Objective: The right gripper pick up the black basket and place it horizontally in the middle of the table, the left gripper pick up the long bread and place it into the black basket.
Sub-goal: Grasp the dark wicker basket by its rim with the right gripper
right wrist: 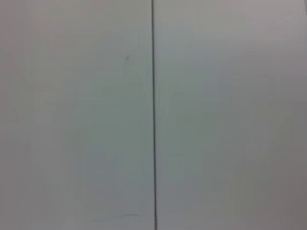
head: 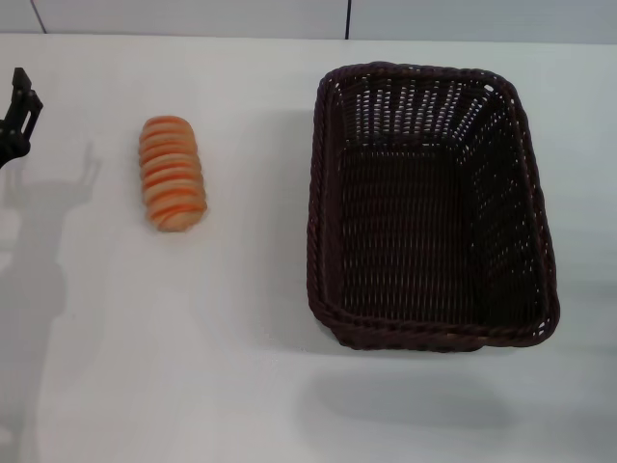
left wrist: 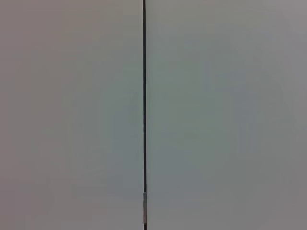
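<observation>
The black basket (head: 429, 203) stands upright on the white table (head: 241, 367), right of centre, its long side running away from me, and it is empty. The long bread (head: 173, 173) lies on the table left of centre, well apart from the basket. My left gripper (head: 17, 121) shows at the far left edge, left of the bread and not touching it. My right gripper is out of view. Both wrist views show only a pale surface with a thin dark seam (left wrist: 144, 115).
The table's far edge meets a pale wall (head: 193, 14) at the top. The arm's shadow (head: 39, 251) falls on the table at the left.
</observation>
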